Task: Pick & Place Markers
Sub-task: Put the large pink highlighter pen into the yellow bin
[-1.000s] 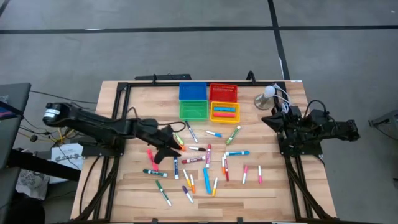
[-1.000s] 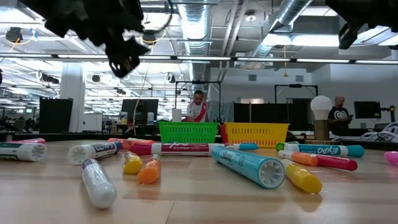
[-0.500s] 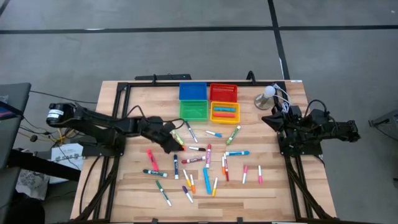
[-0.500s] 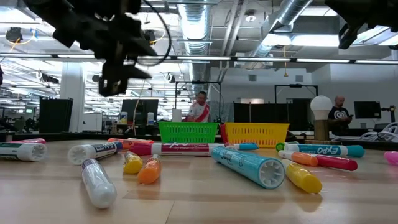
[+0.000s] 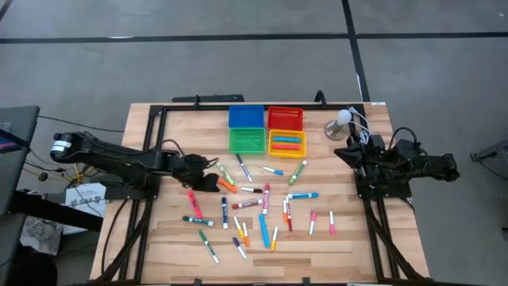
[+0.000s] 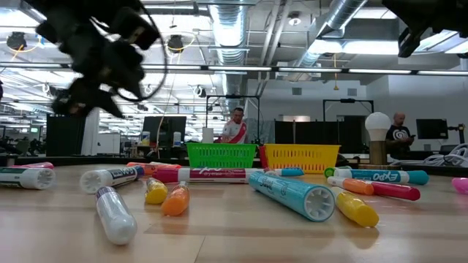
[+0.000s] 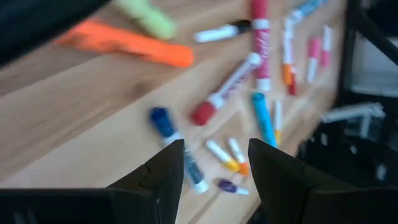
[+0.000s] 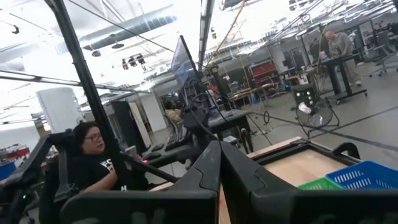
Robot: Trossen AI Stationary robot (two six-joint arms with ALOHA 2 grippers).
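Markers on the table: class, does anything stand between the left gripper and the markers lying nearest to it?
Nothing visible does. The left gripper hangs open and empty above the table, left of the scattered markers. The orange marker and the blue-capped marker lie on bare wood ahead of its fingers.

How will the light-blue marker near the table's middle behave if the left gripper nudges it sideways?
The light-blue marker has a round barrel lying flat on the table, so it probably rolls. It looks rigid, likely light. Markers lie close around it, so it may knock them. The left gripper, open, holds nothing.
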